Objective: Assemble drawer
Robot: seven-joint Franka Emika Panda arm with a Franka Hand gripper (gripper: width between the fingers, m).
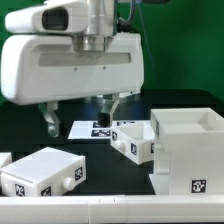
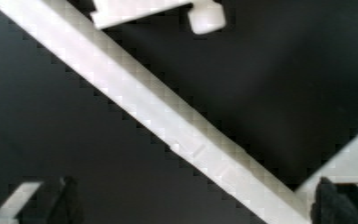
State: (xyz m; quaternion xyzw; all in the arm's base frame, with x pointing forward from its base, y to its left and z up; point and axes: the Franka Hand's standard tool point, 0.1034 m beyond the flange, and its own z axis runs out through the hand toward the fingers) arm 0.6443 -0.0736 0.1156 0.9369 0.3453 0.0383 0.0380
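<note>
We see the fingers spread wide with nothing between them, so the gripper is empty. It hangs above the table, to the exterior view's left of the housing. In the wrist view a white strip runs slantwise under the jaws. It is the long white rail at the table's front, and that is the first risk: a descent from here could come down on the rail, or close on nothing. One small tray sits just beside the housing on the exterior view's left, and we cannot tell whether the two touch. A second tray lies well apart from the housing on the same side. We judge that no tray is in the housing yet. If the first tray is the target, the strip's slant suggests the jaws are not square to its walls, so a close could twist it or squeeze it out. With the housing so near, a finger coming down on that side could strike its wall and push it along the table. The wide gripper body also hides much of the area below it in the exterior view, which makes alignment harder to check.
</note>
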